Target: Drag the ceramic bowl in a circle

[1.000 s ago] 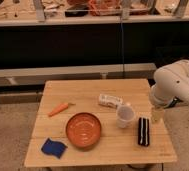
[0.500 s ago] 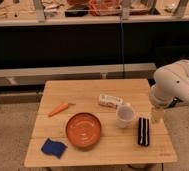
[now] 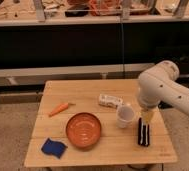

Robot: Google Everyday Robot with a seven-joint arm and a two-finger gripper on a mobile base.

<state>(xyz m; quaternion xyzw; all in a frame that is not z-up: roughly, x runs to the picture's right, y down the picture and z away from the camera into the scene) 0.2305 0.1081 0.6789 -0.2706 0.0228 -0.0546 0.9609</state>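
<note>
- Ceramic bowl (image 3: 83,130): upright, mouth up, near front edge of bench (image 3: 78,92), slightly left of centre.
- End effector (image 3: 147,116): near right edge, pointing down just above a dark flat object (image 3: 145,134); apart or together, cannot tell.
- Bearing from end effector to bowl: toward left edge and a little toward front edge, well apart; white cup (image 3: 125,116) between.
- Axis: round, no long axis, no facing; nearest rim probably the right-hand one.

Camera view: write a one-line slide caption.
Gripper hangs above a dark packet beside the white cup, apart from the ceramic bowl on the wooden table.
</note>
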